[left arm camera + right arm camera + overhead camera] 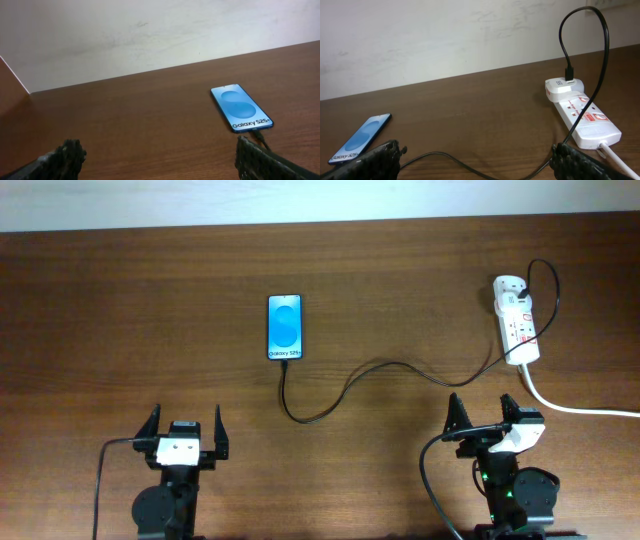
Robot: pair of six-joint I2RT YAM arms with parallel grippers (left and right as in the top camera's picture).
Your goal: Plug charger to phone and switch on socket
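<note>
The phone [284, 326] lies flat at the table's middle, blue screen lit, "Galaxy" text at its near end; it also shows in the left wrist view [241, 107] and the right wrist view [360, 138]. The charger cable [370, 375] runs from the phone's near end in a curve across the table to the socket [517, 320], a white power strip at the far right, also in the right wrist view [582, 114]. The connector tip sits at the phone's near edge [259, 134]. My left gripper [185, 432] and right gripper [482, 416] are open and empty, near the front edge.
The strip's thick white cord [580, 407] runs off to the right edge. A pale wall [150, 35] stands behind the table's far edge. Wood crossed by the cable lies between the grippers and the phone.
</note>
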